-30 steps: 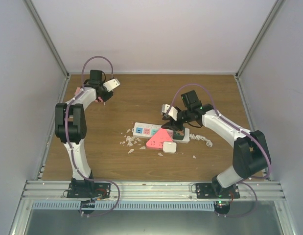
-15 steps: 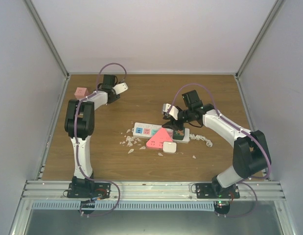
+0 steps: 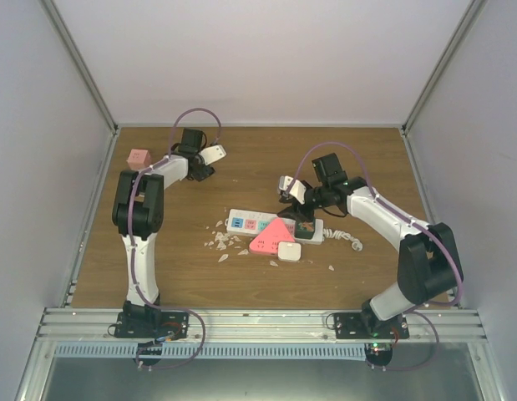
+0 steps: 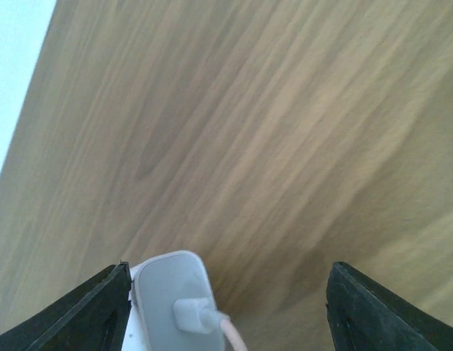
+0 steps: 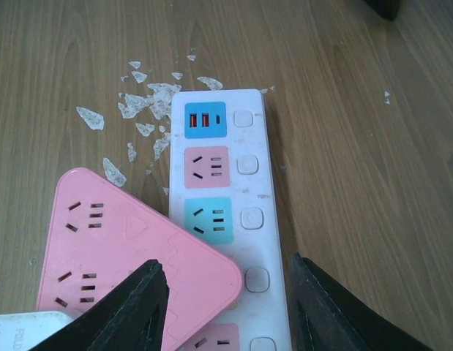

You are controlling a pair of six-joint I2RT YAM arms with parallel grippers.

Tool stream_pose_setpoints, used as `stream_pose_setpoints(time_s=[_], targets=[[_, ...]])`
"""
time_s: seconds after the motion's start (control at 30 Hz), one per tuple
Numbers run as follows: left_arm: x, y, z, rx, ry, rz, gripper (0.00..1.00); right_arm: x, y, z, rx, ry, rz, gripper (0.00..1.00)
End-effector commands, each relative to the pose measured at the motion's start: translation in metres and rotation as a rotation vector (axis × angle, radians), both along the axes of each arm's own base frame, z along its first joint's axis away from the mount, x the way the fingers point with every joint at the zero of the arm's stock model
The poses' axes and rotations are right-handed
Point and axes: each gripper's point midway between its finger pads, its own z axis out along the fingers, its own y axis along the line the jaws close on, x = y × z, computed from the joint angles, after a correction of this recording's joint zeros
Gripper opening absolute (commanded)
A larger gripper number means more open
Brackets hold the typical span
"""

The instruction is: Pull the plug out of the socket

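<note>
Left claw (image 4: 227, 281) gaped wide; pink cube (image 3: 139, 157), likely plug, lay well to its left; right claw (image 5: 226, 267) hovered above socket (image 5: 237, 212), not gripping it; best lifted straight up, undragged.

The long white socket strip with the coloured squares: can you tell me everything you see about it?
The socket is a long, white, plastic-looking strip lying flat on the table. Its faces run blue, pink, teal, pink, each beside a white button. A pink triangular adapter lies across part of it; white flakes lie by its blue end. The right gripper hangs over it, fingers well above the strip and not holding it.
</note>
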Motion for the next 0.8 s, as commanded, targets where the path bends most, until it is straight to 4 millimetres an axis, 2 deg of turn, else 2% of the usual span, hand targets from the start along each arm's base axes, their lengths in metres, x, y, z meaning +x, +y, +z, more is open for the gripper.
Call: stream_pose_setpoints(time_s=[0.0,0.1,0.2,0.3,0.47,0.6,0.77], targets=[[-0.015,-0.030,0.031,-0.134,0.015,-0.083,0.76,0.001,-0.004,0.013,0.028,-0.025,-0.012,0.48],[-0.027,-0.044,0.043,-0.201,0.043,-0.125,0.80,0.000,-0.006,0.016,0.034,-0.029,-0.015,0.48],[-0.038,-0.056,0.060,-0.267,0.055,-0.166,0.89,-0.002,-0.009,0.019,0.041,-0.031,-0.014,0.48],[-0.052,-0.067,0.080,-0.329,0.062,-0.227,0.91,-0.007,-0.012,0.022,0.047,-0.033,-0.006,0.49],[-0.093,-0.092,0.115,-0.459,0.083,-0.372,0.92,-0.024,-0.018,0.024,0.061,-0.030,0.031,0.52],[-0.135,-0.112,0.131,-0.568,0.125,-0.492,0.91,-0.043,-0.021,0.031,0.075,-0.045,0.086,0.65],[-0.178,-0.142,0.129,-0.658,0.222,-0.568,0.88,-0.070,-0.025,0.030,0.077,-0.041,0.159,0.81]])
